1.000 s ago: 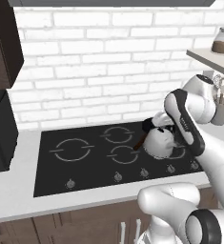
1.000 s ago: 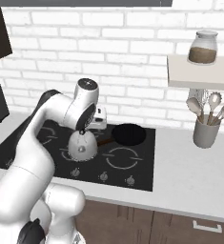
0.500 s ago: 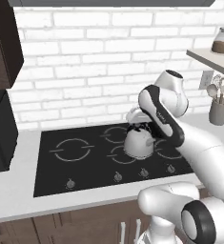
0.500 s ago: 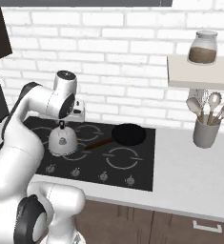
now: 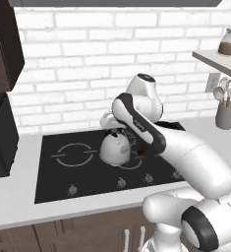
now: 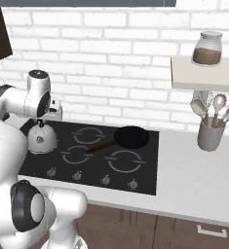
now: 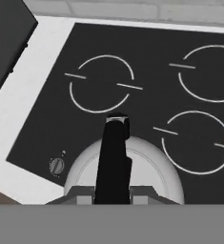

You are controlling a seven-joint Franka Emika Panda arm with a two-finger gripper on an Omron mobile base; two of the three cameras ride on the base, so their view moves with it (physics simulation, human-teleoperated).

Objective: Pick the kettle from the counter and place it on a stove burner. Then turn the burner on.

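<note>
Gripper (image 7: 111,193) is clamped shut on the kettle (image 5: 115,149) by its dark top handle, fingers either side of the bar in the hand view. We judge the top grip is there to keep the body hanging level under the hand, so nothing tips in transit.

Kettle sits over the stove (image 5: 58,182), between the left burner ring (image 5: 75,154) and the middle rings. From the base views we can't tell whether its base is touching the glass or just above it. Hand view looks straight down: one ring (image 7: 102,84) lies beyond the kettle, not under it, so we read the kettle as not yet centred on a burner.

Frying pan (image 6: 130,137) takes the far-right ring with its handle pointing toward the middle, which likely explains carrying to the left side. Knobs (image 5: 121,183) run along the near edge, all clear of the arm. Counter (image 6: 194,170) to the right holds the utensil crock (image 6: 209,137); jar (image 6: 206,48) is on the shelf above.

Next as we see it: centre on a ring, lower, release, then go for the matching knob.
</note>
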